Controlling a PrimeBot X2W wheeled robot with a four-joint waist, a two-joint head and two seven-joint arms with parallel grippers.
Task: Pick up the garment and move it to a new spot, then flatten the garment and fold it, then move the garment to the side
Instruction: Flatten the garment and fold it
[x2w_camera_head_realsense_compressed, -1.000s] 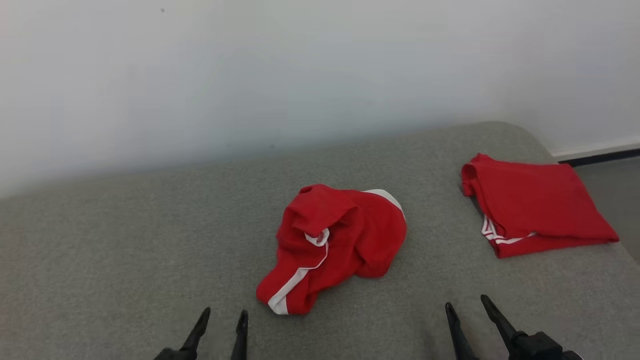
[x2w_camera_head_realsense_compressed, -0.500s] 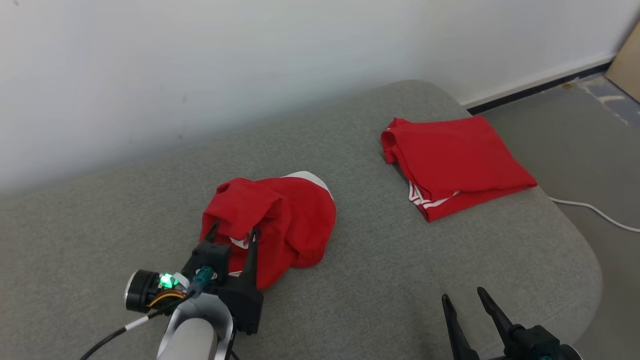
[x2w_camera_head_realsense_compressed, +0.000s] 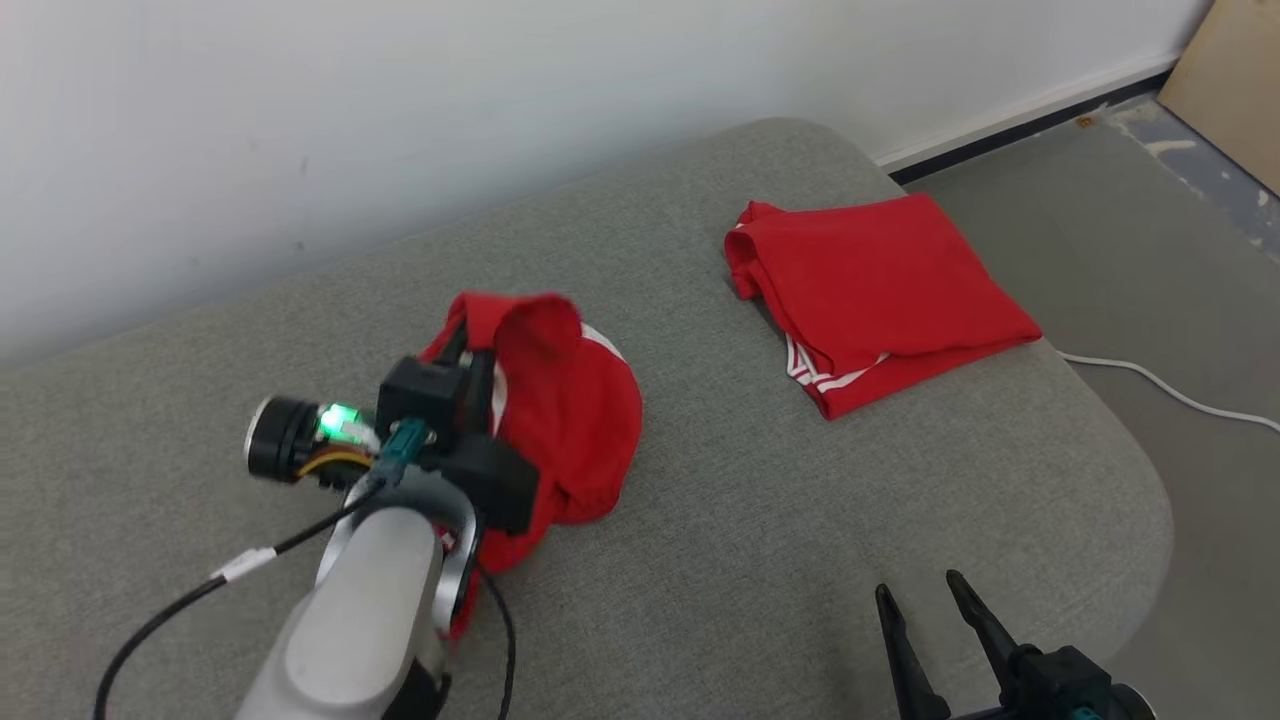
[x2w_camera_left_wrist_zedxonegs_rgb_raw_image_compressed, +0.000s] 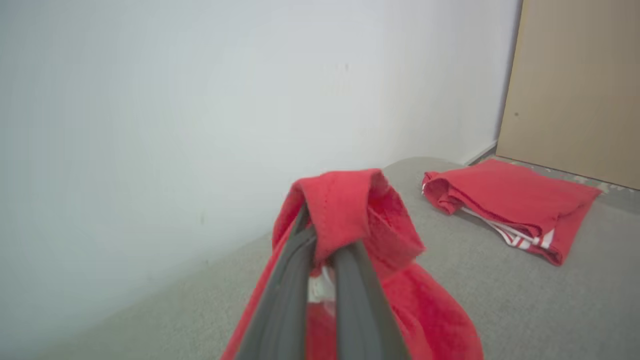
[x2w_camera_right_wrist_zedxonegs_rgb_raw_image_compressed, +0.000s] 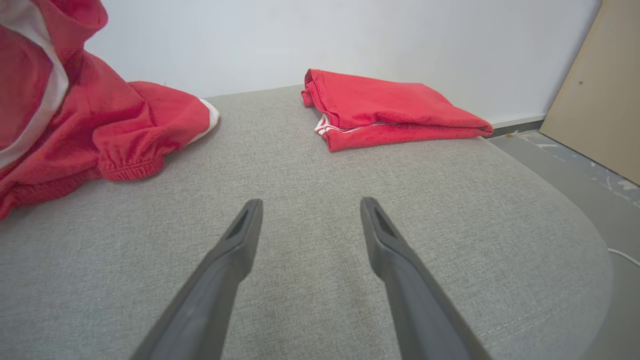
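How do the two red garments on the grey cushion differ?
The crumpled garment is a bunched heap; the folded garment is a flat, neat rectangle. The left end effector pinches a raised fold of the crumpled garment; nothing touches the folded garment. The crumpled garment sits at the middle of the cushion; the folded garment lies by its right end. Both are red with white trim.

My head camera looked down from above onto the grey fabric cushion (x2w_camera_head_realsense_compressed: 800, 500), facing the white wall (x2w_camera_head_realsense_compressed: 400, 120). My left wrist camera sat right against the crumpled red garment (x2w_camera_left_wrist_zedxonegs_rgb_raw_image_compressed: 350, 205). The right wrist one skimmed low over the cushion. All three caught the folded red cloth with white stripes (x2w_camera_head_realsense_compressed: 880, 270).
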